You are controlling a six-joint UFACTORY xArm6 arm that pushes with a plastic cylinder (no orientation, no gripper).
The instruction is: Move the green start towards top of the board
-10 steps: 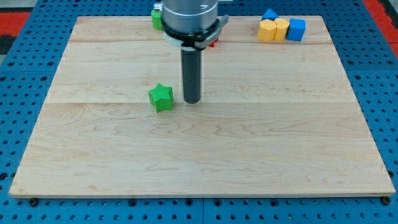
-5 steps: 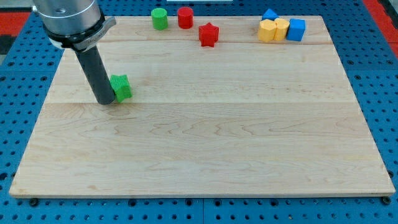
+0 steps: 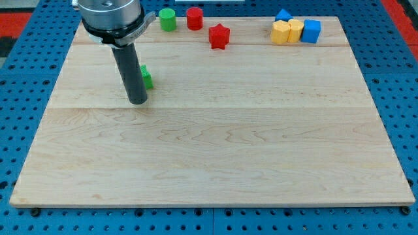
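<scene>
The green star block (image 3: 147, 78) lies on the wooden board (image 3: 215, 143) in its upper left part. The dark rod hides most of it; only its right edge shows. My tip (image 3: 137, 102) rests on the board just below and slightly to the left of the star, right against it or nearly so.
A green cylinder (image 3: 168, 19) and a red cylinder (image 3: 194, 18) stand at the top edge. A red star (image 3: 219, 36) lies just below them to the right. Two yellow blocks (image 3: 287, 31) and two blue blocks (image 3: 309, 29) cluster at the top right.
The green star first moved left, then right and up the board. My tip swung from the star's right to its left, and now sits below it.
</scene>
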